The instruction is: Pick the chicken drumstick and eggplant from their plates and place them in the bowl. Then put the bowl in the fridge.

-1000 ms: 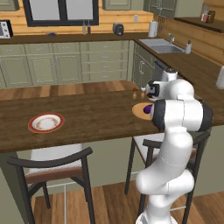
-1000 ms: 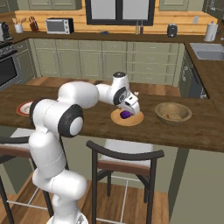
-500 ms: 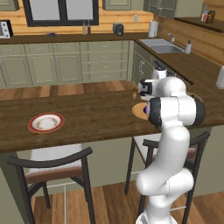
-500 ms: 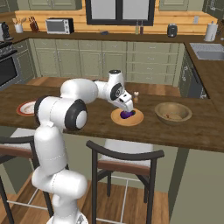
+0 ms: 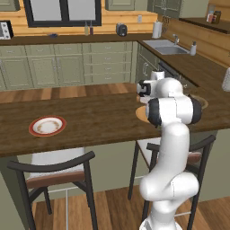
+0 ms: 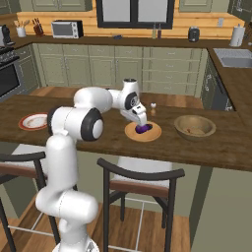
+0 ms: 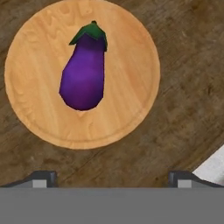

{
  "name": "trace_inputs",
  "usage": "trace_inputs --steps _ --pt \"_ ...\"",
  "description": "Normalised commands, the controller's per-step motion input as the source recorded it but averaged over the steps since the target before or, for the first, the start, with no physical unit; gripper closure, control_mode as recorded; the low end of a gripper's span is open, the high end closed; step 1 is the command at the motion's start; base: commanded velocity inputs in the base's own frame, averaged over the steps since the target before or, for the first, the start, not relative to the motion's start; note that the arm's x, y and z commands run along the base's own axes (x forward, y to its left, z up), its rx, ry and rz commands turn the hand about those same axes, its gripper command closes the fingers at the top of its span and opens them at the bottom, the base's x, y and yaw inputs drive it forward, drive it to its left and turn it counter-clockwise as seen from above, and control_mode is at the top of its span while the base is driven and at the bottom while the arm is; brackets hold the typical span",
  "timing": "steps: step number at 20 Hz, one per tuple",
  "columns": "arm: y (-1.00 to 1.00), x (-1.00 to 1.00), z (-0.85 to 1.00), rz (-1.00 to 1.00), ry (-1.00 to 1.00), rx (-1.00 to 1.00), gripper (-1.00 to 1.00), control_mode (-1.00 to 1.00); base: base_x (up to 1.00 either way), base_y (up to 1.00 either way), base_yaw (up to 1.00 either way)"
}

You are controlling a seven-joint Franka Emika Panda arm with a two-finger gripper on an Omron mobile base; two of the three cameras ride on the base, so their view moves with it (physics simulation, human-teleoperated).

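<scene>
The dark purple eggplant lies on the flat tan wooden plate. My gripper hovers just above it, open, its fingertips wide apart with nothing between them. The wooden bowl stands to the right of that plate; a faint orange shape in it is too small to name. The white red-rimmed plate at the counter's left end looks bare. The chicken drumstick is not clearly seen, and the fridge is out of view.
Small salt and pepper shakers stand just behind the wooden plate. Two dark chairs stand at the near side of the wooden counter. My own arm covers most of the wooden plate in the left base view.
My arm has folded in and the hand has moved a little to the left. Eggplant, plates and bowl have not moved.
</scene>
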Motion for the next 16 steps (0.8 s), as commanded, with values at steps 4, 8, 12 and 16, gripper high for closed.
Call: trace_inputs --steps 4,8,12,16 --pt "-0.01 0.37 -0.29 0.0 0.09 0.06 -1.0 -1.0 0.0 0.0 0.0" --pt "-0.12 0.43 -0.2 0.0 0.04 0.0 -1.0 -1.0 0.0 0.0 0.0" --pt "-0.22 0.33 -0.2 0.0 0.0 0.0 -1.0 -1.0 0.0 0.0 0.0" --pt "-0.06 0.26 -0.31 0.0 0.0 0.0 -1.0 -1.0 0.0 0.0 0.0"
